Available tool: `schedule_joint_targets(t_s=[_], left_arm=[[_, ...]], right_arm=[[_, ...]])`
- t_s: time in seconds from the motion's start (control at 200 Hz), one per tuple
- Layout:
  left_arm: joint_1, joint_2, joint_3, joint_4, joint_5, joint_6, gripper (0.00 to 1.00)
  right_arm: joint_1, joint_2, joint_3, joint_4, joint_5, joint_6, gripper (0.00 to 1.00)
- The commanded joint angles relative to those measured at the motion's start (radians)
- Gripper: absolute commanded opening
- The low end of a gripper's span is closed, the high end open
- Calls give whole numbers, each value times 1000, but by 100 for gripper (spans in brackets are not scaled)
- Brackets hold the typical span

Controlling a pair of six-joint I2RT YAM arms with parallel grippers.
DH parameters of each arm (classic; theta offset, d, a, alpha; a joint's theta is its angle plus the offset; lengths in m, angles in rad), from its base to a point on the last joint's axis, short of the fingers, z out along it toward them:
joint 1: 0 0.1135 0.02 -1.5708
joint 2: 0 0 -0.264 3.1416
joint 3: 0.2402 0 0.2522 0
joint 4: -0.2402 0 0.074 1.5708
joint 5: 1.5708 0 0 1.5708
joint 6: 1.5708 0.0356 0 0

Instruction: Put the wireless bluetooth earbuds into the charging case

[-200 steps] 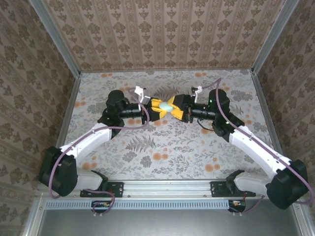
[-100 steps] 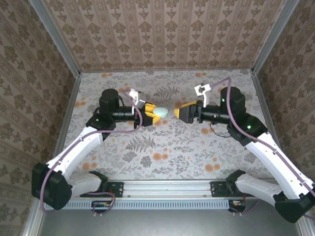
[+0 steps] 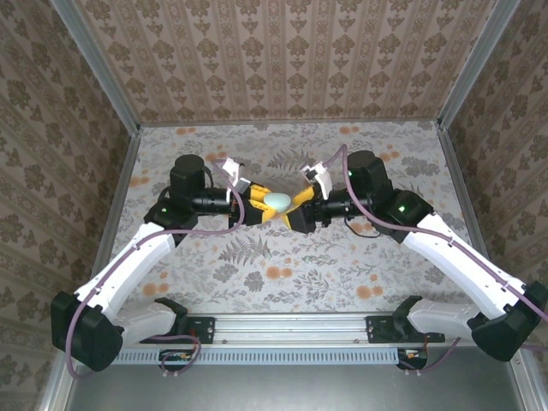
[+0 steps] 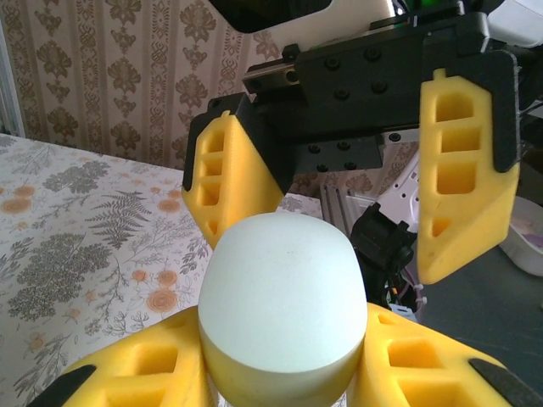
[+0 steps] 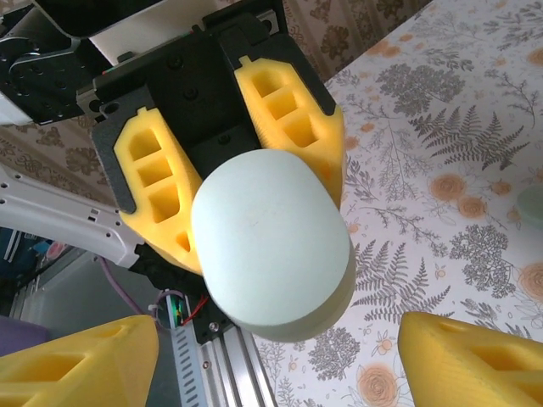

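Note:
The charging case (image 3: pixel 278 201) is a pale mint, rounded shell with its lid down, held above the middle of the table. My left gripper (image 3: pixel 264 205) is shut on the case (image 4: pixel 284 297), its yellow fingers (image 4: pixel 136 381) pressing both lower sides. My right gripper (image 3: pixel 297 211) faces it from the right and is open. Its yellow fingertips (image 5: pixel 475 356) stand apart on either side of the case (image 5: pixel 271 242) without touching it. From the left wrist view the right gripper (image 4: pixel 348 182) hangs just behind the case. The earbuds are out of view.
Floral table (image 3: pixel 282 265) below, patterned walls on three sides, a metal rail (image 3: pixel 291 325) along the near edge. A small pale green thing (image 5: pixel 532 208) lies on the table at the right edge of the right wrist view; I cannot tell what it is.
The right gripper pulled back from the case half a second ago and has now come back left, open around it. The left gripper kept its hold throughout.

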Motion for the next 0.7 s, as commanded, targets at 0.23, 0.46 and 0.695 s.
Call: schedule_joint_targets(t_s=[0.23,0.46,0.695], left_arm=[[5,-7,35,-26,61,28,18],[3,-1,34,-27,74,29,18],[3,0,32,-32,80,35,17]], right_arm=[[7,32,54,17,35,-30,59],[1,33,48,35,82,19,45],[-63,41,32,71,70,157,51]])
